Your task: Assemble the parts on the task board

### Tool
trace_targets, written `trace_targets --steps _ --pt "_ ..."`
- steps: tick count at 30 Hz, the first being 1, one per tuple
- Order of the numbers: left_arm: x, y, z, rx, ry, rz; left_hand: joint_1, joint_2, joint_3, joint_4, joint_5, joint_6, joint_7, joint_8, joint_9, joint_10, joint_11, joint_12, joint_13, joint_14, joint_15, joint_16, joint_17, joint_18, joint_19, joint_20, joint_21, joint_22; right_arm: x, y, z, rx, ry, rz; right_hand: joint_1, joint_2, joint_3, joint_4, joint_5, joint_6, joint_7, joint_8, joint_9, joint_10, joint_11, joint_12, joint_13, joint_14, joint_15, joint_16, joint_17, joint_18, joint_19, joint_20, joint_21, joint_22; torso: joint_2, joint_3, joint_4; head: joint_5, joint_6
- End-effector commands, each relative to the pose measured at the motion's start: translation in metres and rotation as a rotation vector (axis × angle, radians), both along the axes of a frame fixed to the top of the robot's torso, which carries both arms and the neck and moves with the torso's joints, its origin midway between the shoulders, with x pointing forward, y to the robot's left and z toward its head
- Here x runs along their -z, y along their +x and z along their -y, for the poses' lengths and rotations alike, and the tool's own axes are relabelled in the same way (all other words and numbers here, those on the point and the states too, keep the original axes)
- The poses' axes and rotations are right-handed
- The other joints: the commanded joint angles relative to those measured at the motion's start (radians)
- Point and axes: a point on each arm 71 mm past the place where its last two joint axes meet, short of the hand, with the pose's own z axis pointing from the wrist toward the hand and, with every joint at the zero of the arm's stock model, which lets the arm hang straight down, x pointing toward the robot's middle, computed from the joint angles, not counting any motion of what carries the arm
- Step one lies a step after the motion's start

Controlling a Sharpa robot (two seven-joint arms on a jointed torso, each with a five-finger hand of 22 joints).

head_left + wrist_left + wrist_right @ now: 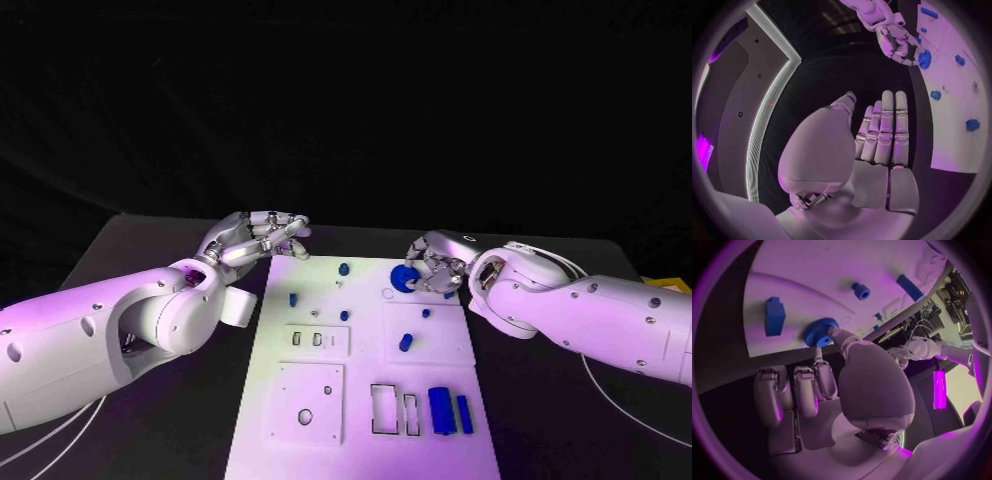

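Blue against the white task board (361, 440), a toothed gear (405, 277) sits pinched in the right hand (433, 268) just right of and below the centre of the head view, near the board's far right edge. The right wrist view shows that gear (820, 332) caught between the thumb and a fingertip, the other fingers curled low and clear of it. Other blue parts (441, 410) lie scattered down the board, two long ones at its lower right beside the rectangular slots. The left hand (257, 238) hangs at the board's far left corner, fingers bent and apart, holding nothing; its own wrist view shows the palm (879, 145) flat and bare.

Judging by the pinch, the step is seating the gear on its post. To do it well, keep the gear level, bring its bore straight over the post before lowering, and loosen the pinch only once it sits flat. I cannot tell whether it already touches the board
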Motion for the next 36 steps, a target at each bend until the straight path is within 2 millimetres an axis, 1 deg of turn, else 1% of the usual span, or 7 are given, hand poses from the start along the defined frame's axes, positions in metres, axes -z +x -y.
trace_targets --steps 1,7,16,21,27,32,36 --pt "-0.001 0.0 0.002 0.022 -0.006 0.004 -0.003 0.0 0.008 0.001 -0.006 -0.008 0.0 -0.004 -0.001 -0.007 -0.004 -0.003 -0.001 -0.005 0.0 0.003 0.002 0.0 -0.007 0.001 0.006 0.002 -0.004 -0.003 -0.003 -0.008 -0.018 0.076 -0.008 0.011 0.008 0.004 0.009 0.02 -0.011 0.007 0.017 0.007 -0.003 0.005 0.039 0.088 -0.007 0.004 0.193 -0.013 0.064 -0.007 0.003 0.209 0.0 0.0001 0.0003 0.002 0.001" --pt "-0.001 0.0 0.001 0.021 -0.005 0.003 -0.003 0.0 0.008 0.001 -0.006 -0.008 0.0 -0.004 -0.001 -0.007 -0.004 -0.003 -0.001 -0.005 0.0 0.003 0.002 0.0 -0.007 0.001 0.006 0.002 -0.013 -0.017 -0.023 -0.066 -0.034 0.163 -0.03 0.002 0.01 0.012 0.004 0.017 -0.01 0.004 0.019 0.009 -0.002 0.006 0.042 0.088 -0.007 0.004 0.195 -0.016 0.071 -0.008 0.01 0.219 -0.001 0.002 -0.0019 0.009 0.005" --pt "-0.001 0.001 0.003 0.025 -0.006 0.002 -0.002 0.0 0.009 0.0 -0.006 -0.009 0.001 -0.005 -0.001 -0.008 -0.003 -0.004 -0.001 -0.007 0.0 0.003 0.002 0.0 -0.008 0.001 0.006 0.002 -0.021 -0.033 -0.069 -0.164 -0.077 0.245 -0.031 0.002 0.013 0.013 0.003 0.017 -0.011 0.003 0.02 0.009 -0.003 0.005 0.042 0.089 -0.007 0.005 0.196 -0.019 0.079 -0.008 0.018 0.229 0.0 0.0003 0.0021 0.006 0.009" --pt "-0.001 0.001 0.004 0.026 -0.006 0.002 -0.002 0.0 0.009 0.0 -0.006 -0.009 0.001 -0.005 -0.001 -0.008 -0.003 -0.004 -0.001 -0.007 0.0 0.003 0.002 0.0 -0.008 0.001 0.006 0.002 -0.021 -0.033 -0.085 -0.185 -0.083 0.253 -0.03 0.003 0.015 0.012 0.005 0.016 -0.011 0.002 0.02 0.009 -0.003 0.005 0.042 0.088 -0.007 0.005 0.195 -0.019 0.08 -0.008 0.018 0.23 0.001 -0.0005 -0.0003 0.007 0.007" --pt "-0.001 0.001 0.005 0.029 -0.006 0.001 -0.002 0.001 0.009 0.0 -0.006 -0.009 0.001 -0.005 -0.001 -0.009 -0.003 -0.004 -0.001 -0.008 0.0 0.003 0.003 0.0 -0.009 0.001 0.007 0.002 -0.017 -0.031 -0.1 -0.192 -0.101 0.265 -0.031 0.001 0.018 0.011 0.006 0.012 -0.01 0.0 0.019 0.005 -0.002 0.002 0.038 0.088 -0.007 0.004 0.193 -0.018 0.077 -0.008 0.016 0.227 0.001 -0.0009 0.0013 0.004 0.006" --pt "-0.001 0.001 0.005 0.029 -0.007 0.002 -0.002 0.001 0.009 0.0 -0.006 -0.009 0.001 -0.005 -0.001 -0.009 -0.003 -0.004 -0.001 -0.008 0.0 0.003 0.003 0.0 -0.009 0.001 0.007 0.002 -0.013 -0.03 -0.109 -0.197 -0.106 0.265 -0.031 0.0 0.019 0.011 0.006 0.011 -0.009 -0.001 0.019 0.005 -0.002 0.001 0.037 0.088 -0.007 0.004 0.193 -0.018 0.077 -0.008 0.016 0.227 0.002 -0.0006 0.0004 0.007 0.007" --pt "-0.001 0.001 0.006 0.031 -0.008 0.002 -0.002 0.001 0.009 0.0 -0.006 -0.009 0.001 -0.005 -0.001 -0.009 -0.003 -0.004 -0.001 -0.008 0.0 0.003 0.003 0.0 -0.009 0.001 0.007 0.002 -0.011 -0.028 -0.115 -0.2 -0.109 0.264 -0.031 0.0 0.019 0.011 0.006 0.011 -0.009 -0.001 0.019 0.005 -0.002 0.001 0.037 0.088 -0.007 0.004 0.193 -0.018 0.077 -0.008 0.016 0.227 0.002 -0.0005 0.0019 0.007 0.006"
